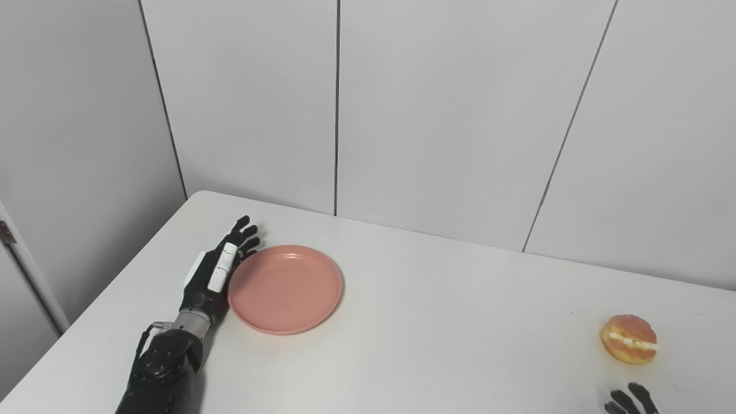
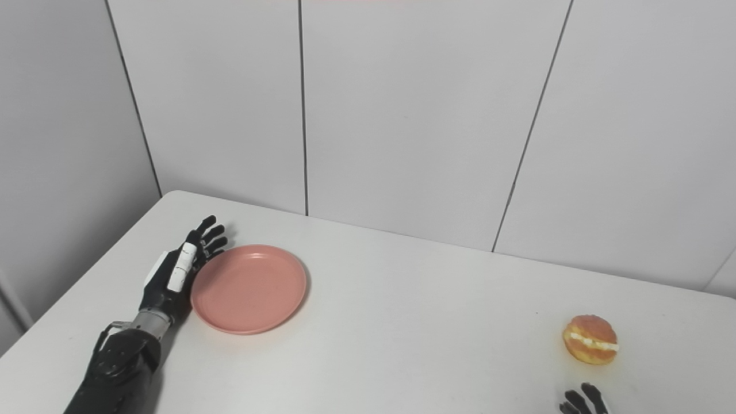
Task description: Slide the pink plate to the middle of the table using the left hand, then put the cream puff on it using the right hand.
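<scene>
The pink plate (image 1: 286, 287) lies empty on the left part of the white table (image 1: 437, 322). My left hand (image 1: 218, 267) rests flat and open against the plate's left rim, fingers stretched toward the far wall. The cream puff (image 1: 629, 338), golden with a white cream band, sits near the table's right side. Only the dark fingertips of my right hand (image 1: 631, 401) show at the bottom edge, just in front of the puff and apart from it; they look spread.
Grey wall panels (image 1: 448, 115) rise directly behind the table's far edge. The table's left edge runs diagonally close beside my left arm (image 1: 164, 368). A wide stretch of bare tabletop lies between the plate and the puff.
</scene>
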`<state>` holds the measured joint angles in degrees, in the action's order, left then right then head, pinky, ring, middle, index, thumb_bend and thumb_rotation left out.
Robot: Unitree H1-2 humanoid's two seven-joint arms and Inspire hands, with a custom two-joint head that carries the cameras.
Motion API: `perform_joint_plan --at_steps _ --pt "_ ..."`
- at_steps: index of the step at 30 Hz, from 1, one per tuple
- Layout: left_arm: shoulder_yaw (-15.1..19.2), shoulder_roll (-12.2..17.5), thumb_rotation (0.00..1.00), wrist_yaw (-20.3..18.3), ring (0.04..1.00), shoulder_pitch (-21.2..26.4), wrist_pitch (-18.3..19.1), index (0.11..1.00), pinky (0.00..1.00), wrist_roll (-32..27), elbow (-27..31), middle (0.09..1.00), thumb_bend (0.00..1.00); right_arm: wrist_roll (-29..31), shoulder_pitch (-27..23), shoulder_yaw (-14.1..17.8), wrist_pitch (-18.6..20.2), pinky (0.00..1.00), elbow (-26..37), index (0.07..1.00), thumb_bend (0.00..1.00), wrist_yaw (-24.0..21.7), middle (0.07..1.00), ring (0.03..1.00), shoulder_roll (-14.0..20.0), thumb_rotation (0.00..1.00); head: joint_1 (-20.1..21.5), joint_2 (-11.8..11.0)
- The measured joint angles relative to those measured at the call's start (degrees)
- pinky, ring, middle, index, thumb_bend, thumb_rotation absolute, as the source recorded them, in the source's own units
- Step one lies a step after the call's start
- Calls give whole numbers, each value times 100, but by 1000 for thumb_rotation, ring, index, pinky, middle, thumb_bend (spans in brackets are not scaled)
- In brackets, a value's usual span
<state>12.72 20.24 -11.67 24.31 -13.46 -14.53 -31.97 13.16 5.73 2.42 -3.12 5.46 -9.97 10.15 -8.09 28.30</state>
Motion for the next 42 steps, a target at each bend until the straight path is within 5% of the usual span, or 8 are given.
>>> perform_joint_plan --at_steps 11,27,42 --pt "-130 -167 867 40 912 -123 294 938 873 44 353 925 955 -53 9 -29 2 848 19 939 842 43 899 894 3 1000 53 44" --pt "-283 -296 871 40 940 -126 353 941 888 123 457 955 889 -137 48 -114 65 825 163 929 837 160 882 876 0 1000 360 193" --pt "-542 -541 874 43 899 -14 464 940 792 237 468 937 935 -310 75 -261 236 830 336 925 878 326 877 876 -69 1000 650 290"
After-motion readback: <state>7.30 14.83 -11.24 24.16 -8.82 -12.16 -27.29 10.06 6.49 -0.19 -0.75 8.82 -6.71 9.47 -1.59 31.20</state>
